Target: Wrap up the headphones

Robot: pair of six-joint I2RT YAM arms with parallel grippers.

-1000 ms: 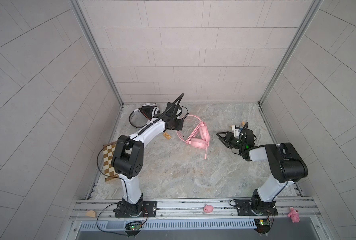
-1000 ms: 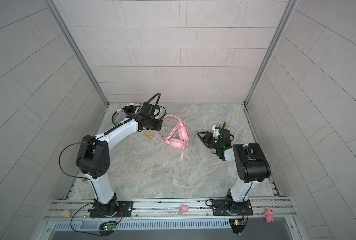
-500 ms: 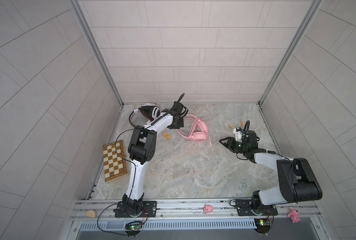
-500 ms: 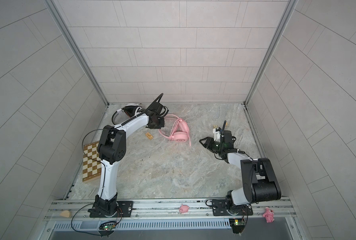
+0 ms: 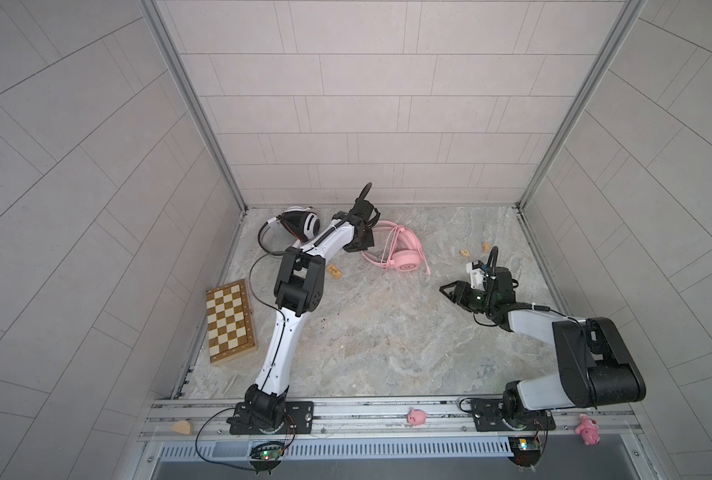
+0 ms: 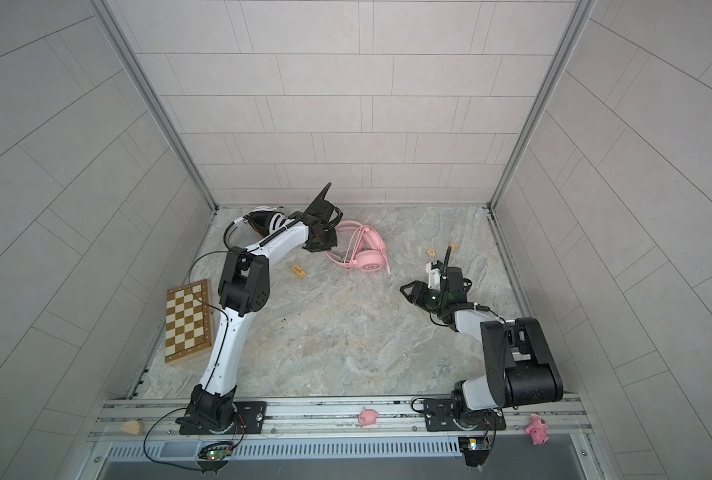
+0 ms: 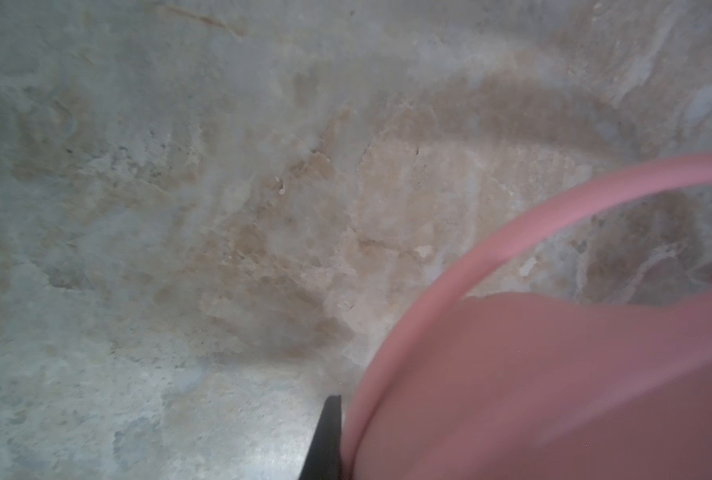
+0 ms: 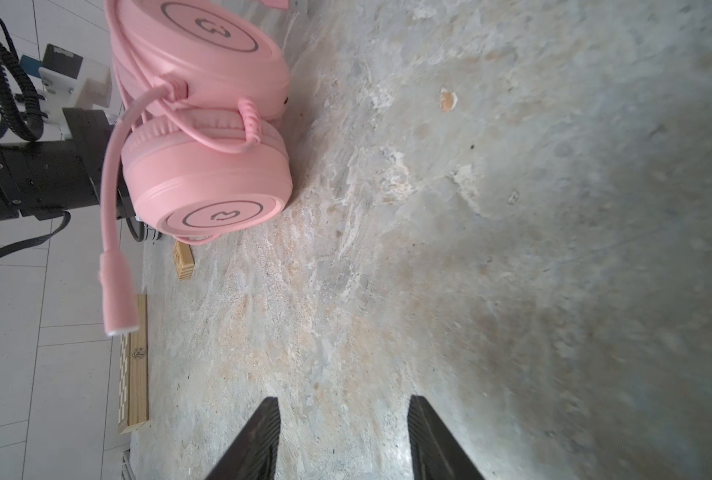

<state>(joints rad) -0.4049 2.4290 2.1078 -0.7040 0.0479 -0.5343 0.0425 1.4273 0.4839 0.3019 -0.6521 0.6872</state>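
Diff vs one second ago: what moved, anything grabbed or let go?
The pink headset shifted slightly toward the back wall. The right pincer, open and empty, drew back from it toward its own base. The left arm unfolded at the elbow, uncovering the chessboard. Nothing visibly grabbed or released. Unchanged: left pincer shut at the headset's band, white headset in its corner.

Pink headset [image 5: 406, 259] near white striped headset [image 5: 304, 222]
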